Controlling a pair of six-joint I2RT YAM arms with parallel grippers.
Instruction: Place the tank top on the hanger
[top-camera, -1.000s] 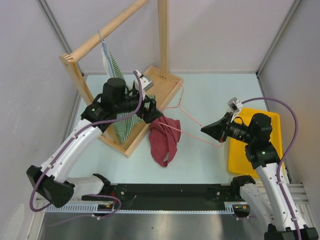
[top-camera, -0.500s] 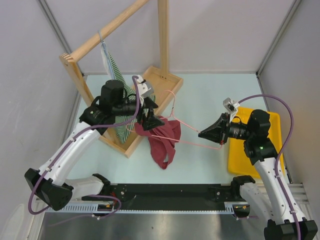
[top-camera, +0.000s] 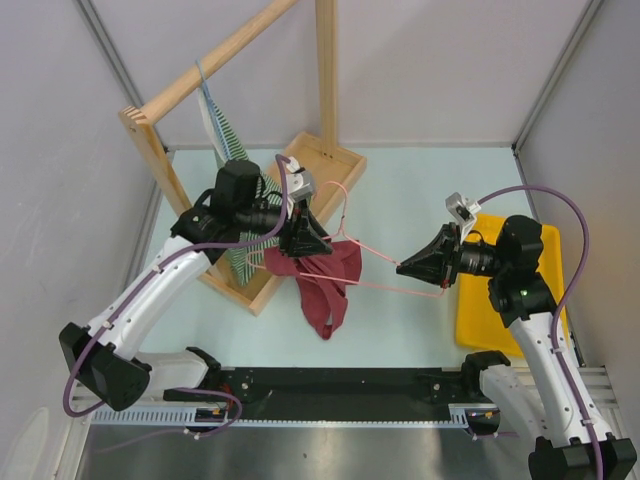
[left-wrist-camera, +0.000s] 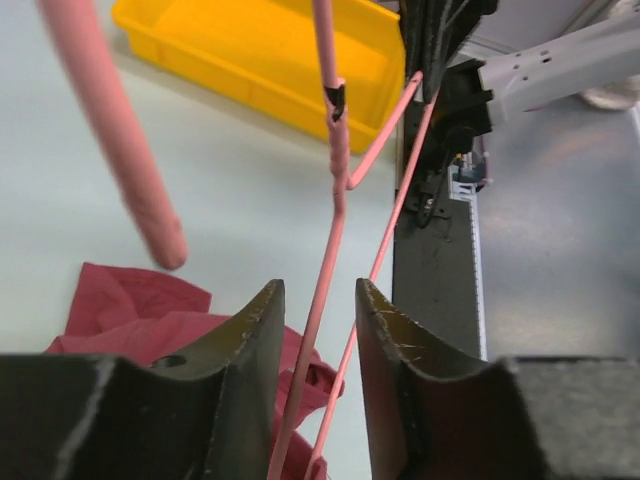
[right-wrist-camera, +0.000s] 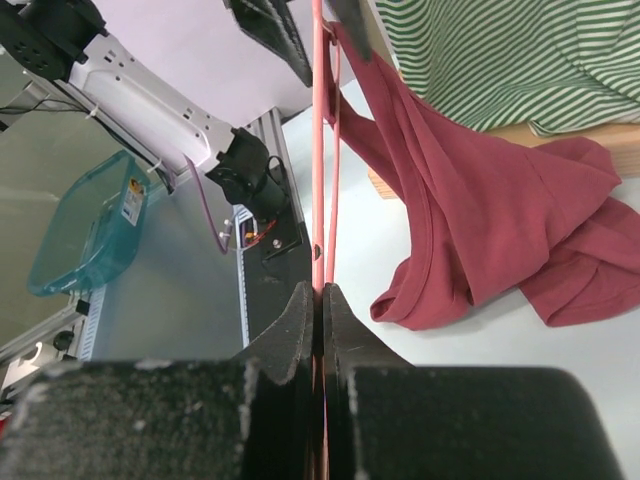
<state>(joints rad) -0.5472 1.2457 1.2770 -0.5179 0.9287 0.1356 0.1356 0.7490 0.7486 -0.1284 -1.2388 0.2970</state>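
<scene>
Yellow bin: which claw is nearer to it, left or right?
Right. The right claw, pinching the hanger, is just beside the yellow bin; the left claw is farther off at the tank top.

1. The pale green table (top-camera: 420, 190) spreads beneath both grippers.
2. A yellow bin (top-camera: 478, 325) sits on it behind the right gripper (top-camera: 402, 268), under that arm.
3. A wooden rack base (top-camera: 268, 290) rests on it below and behind the left gripper (top-camera: 320, 245).
4. The tank top (top-camera: 325, 290) droops below the left gripper; its lower folds seem to lie on the table.
</scene>
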